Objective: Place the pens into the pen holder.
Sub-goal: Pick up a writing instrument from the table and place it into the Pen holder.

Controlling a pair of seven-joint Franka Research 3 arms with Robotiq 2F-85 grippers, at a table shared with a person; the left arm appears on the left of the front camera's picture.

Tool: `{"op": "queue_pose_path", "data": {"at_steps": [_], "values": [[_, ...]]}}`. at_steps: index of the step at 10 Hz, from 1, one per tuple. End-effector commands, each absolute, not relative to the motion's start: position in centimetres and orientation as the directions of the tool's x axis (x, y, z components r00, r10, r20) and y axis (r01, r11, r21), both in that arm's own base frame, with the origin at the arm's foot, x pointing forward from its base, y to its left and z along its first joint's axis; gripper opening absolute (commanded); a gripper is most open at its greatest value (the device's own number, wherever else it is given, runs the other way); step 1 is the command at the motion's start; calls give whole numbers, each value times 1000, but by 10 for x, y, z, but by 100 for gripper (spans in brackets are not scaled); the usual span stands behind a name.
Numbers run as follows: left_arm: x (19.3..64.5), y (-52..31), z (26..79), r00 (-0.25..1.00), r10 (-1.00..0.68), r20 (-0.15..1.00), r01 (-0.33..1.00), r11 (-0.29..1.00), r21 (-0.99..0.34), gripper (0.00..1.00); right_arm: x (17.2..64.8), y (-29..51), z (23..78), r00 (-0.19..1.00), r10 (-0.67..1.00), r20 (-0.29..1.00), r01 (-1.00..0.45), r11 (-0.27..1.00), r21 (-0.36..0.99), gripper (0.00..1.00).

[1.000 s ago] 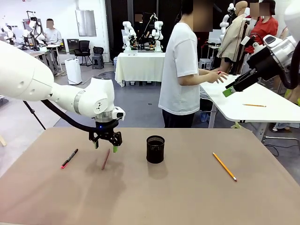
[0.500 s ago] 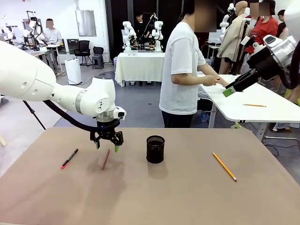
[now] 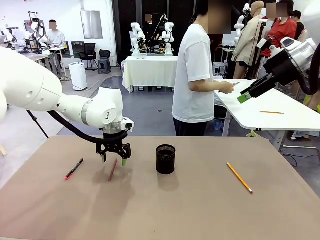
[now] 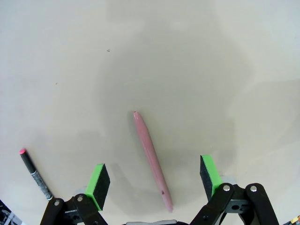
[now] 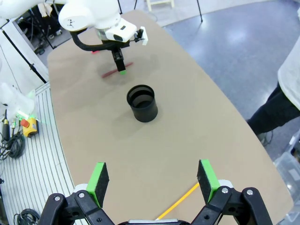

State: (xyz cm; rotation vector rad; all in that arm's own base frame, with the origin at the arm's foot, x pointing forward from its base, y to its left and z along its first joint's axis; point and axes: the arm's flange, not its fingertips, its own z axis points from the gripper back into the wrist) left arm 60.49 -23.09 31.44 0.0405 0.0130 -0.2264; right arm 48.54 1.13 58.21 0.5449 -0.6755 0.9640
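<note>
Left gripper [image 3: 114, 159] wide open, low over red-brown pen [image 4: 150, 154], left of pen holder [image 3: 165, 159]. Left wrist view: pen lies between pads [image 4: 99, 177], touching neither. Front view: black pen [image 3: 74, 169] farther left, pencil [image 3: 239, 177] right. Right gripper [image 5: 152, 180] wide open, up high, holding nothing.

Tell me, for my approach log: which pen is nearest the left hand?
The dark red-brown pen, directly under the open left hand; the black pink-ended pen lies aside, the yellow pencil beyond the pen holder.
</note>
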Motion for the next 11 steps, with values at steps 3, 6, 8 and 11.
{"op": "queue_pose_path", "data": {"at_steps": [3, 6, 8, 11], "values": [[610, -228, 312, 989, -145, -5, 145, 989, -4, 100, 486, 12, 583, 399, 545, 738, -876, 465, 130, 100], [609, -227, 305, 992, -124, -18, 124, 992, 3, 50, 486, 12, 583, 399, 545, 738, -876, 465, 130, 100], [609, -226, 305, 992, -122, -22, 122, 993, 10, 12, 486, 12, 583, 399, 545, 738, -876, 465, 130, 100], [608, -226, 305, 993, -113, -17, 113, 993, 23, 0, 486, 12, 583, 399, 545, 738, -876, 465, 130, 100]]}}
